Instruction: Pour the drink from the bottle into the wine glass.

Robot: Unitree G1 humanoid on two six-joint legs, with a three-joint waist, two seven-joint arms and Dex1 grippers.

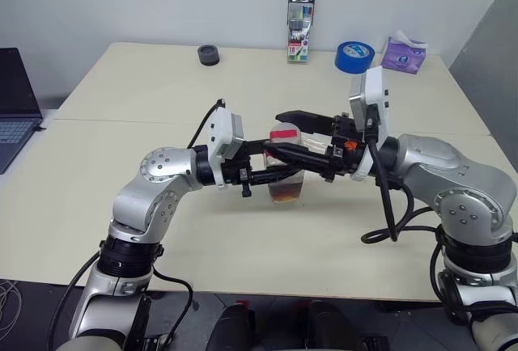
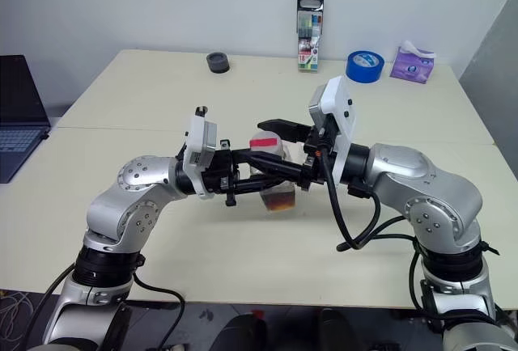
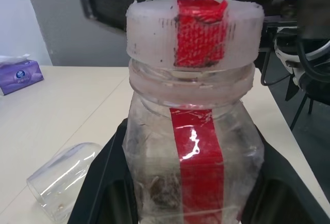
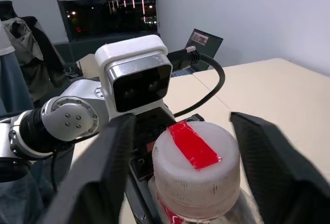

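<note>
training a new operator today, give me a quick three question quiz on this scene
1. True or false: the cap is still on the bottle.
2. Which claw grips the bottle's body? A) left claw B) right claw
3. Fill in: in the left wrist view the wine glass lies on its ____ on the table.

Key: 1 true. 2 A; the right claw's fingers stand either side of the cap with gaps showing. 3 side.
</note>
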